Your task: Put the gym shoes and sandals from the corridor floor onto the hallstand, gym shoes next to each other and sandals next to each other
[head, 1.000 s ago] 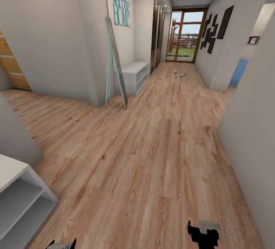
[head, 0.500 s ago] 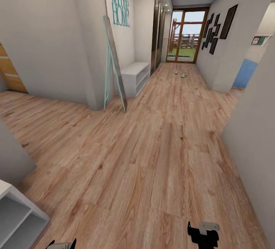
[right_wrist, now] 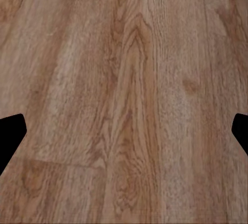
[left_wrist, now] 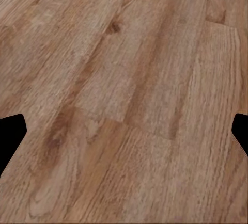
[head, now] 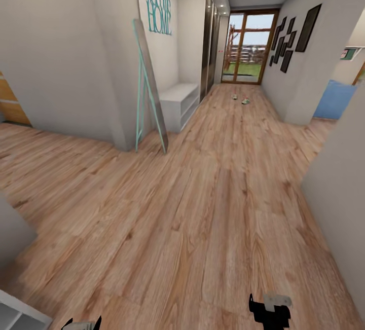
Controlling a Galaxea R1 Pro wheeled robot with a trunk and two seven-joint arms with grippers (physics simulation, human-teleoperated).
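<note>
Both grippers (left_wrist: pixel 124 131) (right_wrist: pixel 124 131), black fingertips spread, face wood-grain plank corridor floor (head: pixel 203 208).

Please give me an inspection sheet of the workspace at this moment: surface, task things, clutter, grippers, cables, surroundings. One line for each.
Surface: wood-plank corridor floor, bare under both wrist cameras.
Job's things: small shoes lie far down the corridor on the floor, too small to tell which kind; a light-grey low unit stands against the left wall.
Clutter: a tall leaning mirror with a teal frame rests at the wall corner.
Grippers: left gripper and right gripper both open, holding nothing.
Cables: nothing seen.
Surroundings: glass door at the corridor's end, dark picture frames on the right wall, a white shelf corner near the robot.
</note>
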